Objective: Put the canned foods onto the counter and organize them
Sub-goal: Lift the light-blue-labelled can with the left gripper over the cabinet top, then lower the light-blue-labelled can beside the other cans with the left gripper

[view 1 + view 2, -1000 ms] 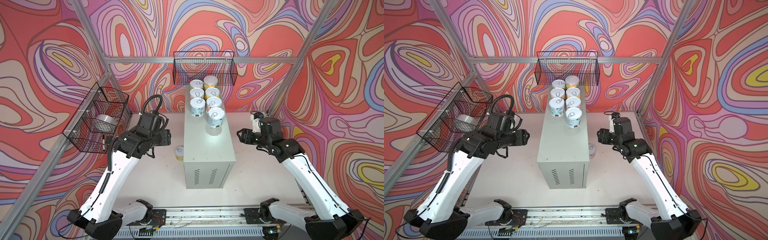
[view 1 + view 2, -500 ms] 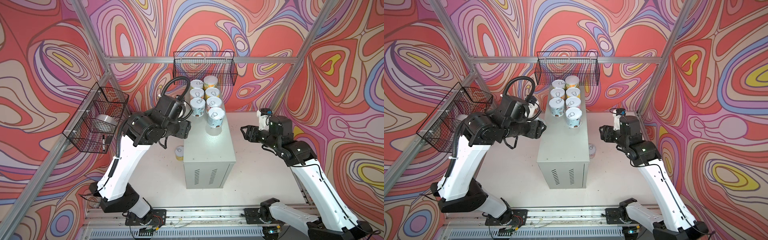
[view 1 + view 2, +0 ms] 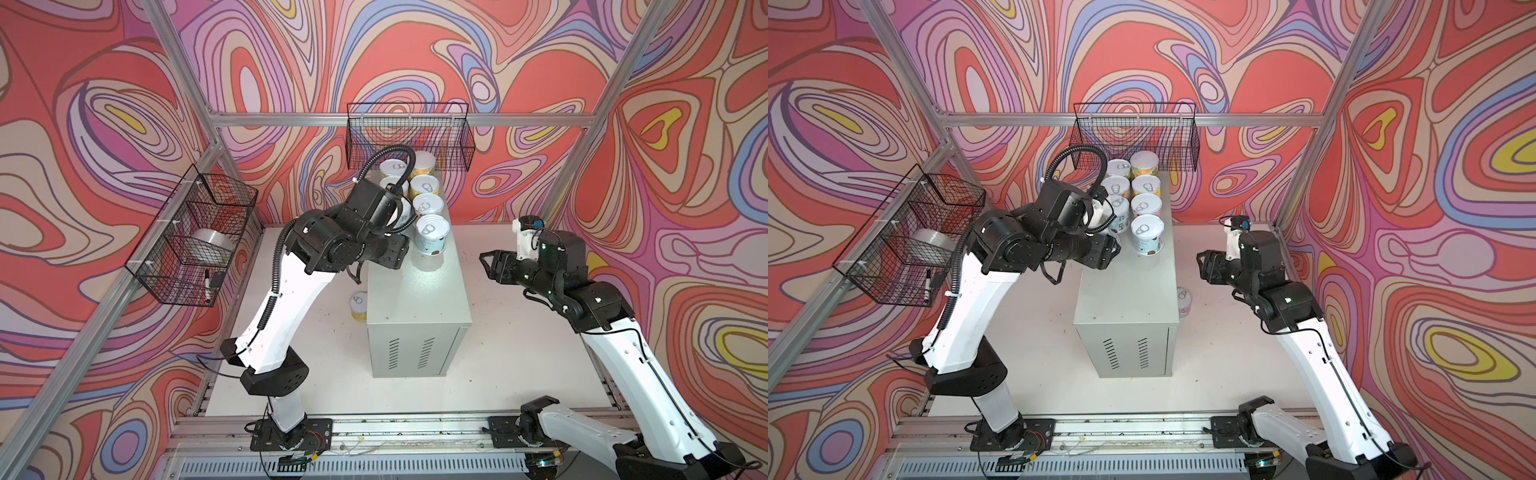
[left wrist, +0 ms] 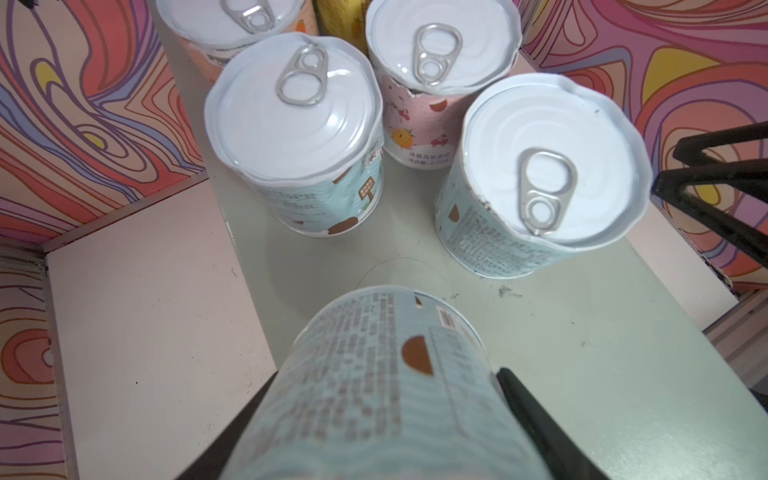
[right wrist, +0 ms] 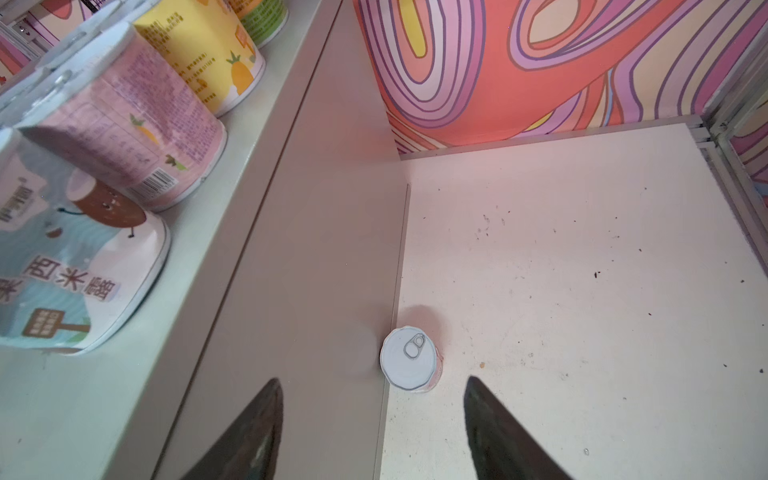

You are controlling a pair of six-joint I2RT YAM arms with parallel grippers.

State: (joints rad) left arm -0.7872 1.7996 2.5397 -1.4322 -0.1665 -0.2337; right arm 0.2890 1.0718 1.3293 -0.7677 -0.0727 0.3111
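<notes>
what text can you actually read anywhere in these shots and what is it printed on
"西米露": big characters on the front blue can, right wrist view; the character before them is cut off.
Fine print and barcode digits on the pink can and yellow can: too small to read.
Print on the held blue can in the left claw: blurred.

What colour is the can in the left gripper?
Pale blue can; clearest in the left wrist view.

Blurred, edge-cropped pale blue can (image 4: 374, 374); perhaps hidden under left gripper (image 3: 397, 252) in both top views.
</notes>
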